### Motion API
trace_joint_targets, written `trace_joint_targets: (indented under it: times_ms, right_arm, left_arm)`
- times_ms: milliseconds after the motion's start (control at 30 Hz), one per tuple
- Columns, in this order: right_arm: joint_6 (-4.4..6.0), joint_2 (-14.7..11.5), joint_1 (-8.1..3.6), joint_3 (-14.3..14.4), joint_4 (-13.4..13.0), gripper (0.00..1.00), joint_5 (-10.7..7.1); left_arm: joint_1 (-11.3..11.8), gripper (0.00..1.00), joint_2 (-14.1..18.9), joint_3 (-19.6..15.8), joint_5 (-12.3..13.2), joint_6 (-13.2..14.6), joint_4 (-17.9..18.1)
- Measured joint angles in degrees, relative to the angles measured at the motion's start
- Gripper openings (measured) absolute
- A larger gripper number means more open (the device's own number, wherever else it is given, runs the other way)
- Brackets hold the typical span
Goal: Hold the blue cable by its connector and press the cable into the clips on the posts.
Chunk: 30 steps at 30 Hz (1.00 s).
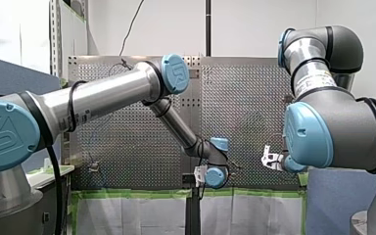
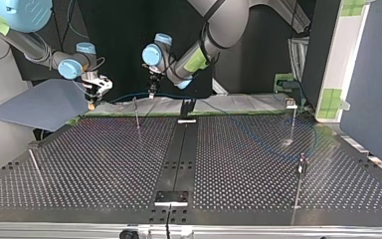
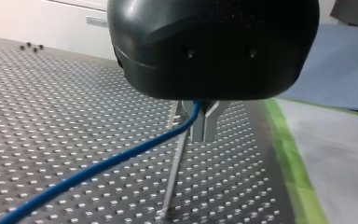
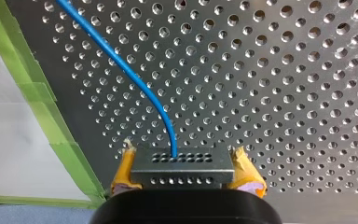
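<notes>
Bare metal, smooth plastic, matt tape.
The table (image 4: 284,70) is perforated metal with a dull sheen, and matt green tape (image 4: 42,93) runs along its edge. Above it the blue cable (image 4: 135,79) looks like smooth plastic, its connector (image 4: 182,168) dark satin metal between the frayed yellow pads (image 4: 123,170) of my right gripper (image 4: 182,148).
</notes>
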Motion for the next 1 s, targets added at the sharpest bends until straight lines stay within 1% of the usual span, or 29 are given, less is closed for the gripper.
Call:
trace_joint_targets:
  times_ms: [167,233,367,500,633,800,900,1000]
  right_arm:
    - [-0.11,0.1,0.0,0.0,-0.1,0.23,0.06]
    - [-0.13,0.1,0.0,0.0,-0.2,0.23,0.11]
    - [-0.14,0.2,-0.04,-0.1,-0.3,0.23,0.17]
    - [-0.11,0.2,-0.06,-0.2,-0.4,0.23,0.12]
    - [-0.15,0.3,-0.04,-0.2,-0.3,0.23,-0.01]
    - [-0.15,0.3,-0.01,-0.3,-0.2,0.23,-0.06]
    - [-0.11,0.3,-0.01,-0.3,-0.2,0.23,-0.07]
    - [-0.03,0.4,-0.01,-0.3,-0.2,0.23,-0.07]
  left_arm:
    - [0.1,0.02,-2.3,2.5,0.5,-0.8,-1.3]
    - [0.3,0.02,-2.8,3.6,0.7,-0.9,-1.7]
    - [0.5,0.02,-3.1,5.3,0.8,-1.1,-2.8]
    - [0.6,0.02,-3.1,6.2,0.8,-1.0,-4.0]
    - [-0.1,0.02,-3.1,5.7,0.5,0.1,-5.4]
    - [-1.2,0.02,-3.0,4.7,-0.1,2.1,-5.7]
    - [-1.8,0.02,-2.8,4.9,-0.4,3.1,-5.8]
    - [-2.1,0.02,-2.7,5.8,-0.4,3.5,-5.9]
